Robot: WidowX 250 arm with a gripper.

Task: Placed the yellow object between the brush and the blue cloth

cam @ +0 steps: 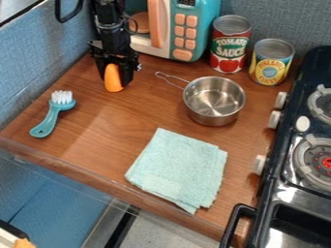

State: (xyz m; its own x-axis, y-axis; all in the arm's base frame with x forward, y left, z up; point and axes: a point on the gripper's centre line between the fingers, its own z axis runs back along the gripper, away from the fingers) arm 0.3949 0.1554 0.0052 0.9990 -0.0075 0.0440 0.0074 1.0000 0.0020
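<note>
Black two-finger gripper (115, 77) pinches an oblong orange-yellow object (113, 84) at eleven o'clock; white-bristled teal brush (51, 117) lies at nine, folded pale-blue cloth (180, 167) near six.

Counter (94, 140) | brush (52, 116) | cloth (179, 169) | saucepan (213, 101) | red can (230, 46) | yellow can (270, 63) | microwave (203, 24)

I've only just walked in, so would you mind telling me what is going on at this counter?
The black two-finger gripper of the robot arm has a smooth yellow-orange object between its fingers, in front of the teal toy microwave. The object is to go between the teal brush with white bristles and the folded light-blue cloth. It isn't there yet: it is farther back on the brown wooden counter than both.
</note>
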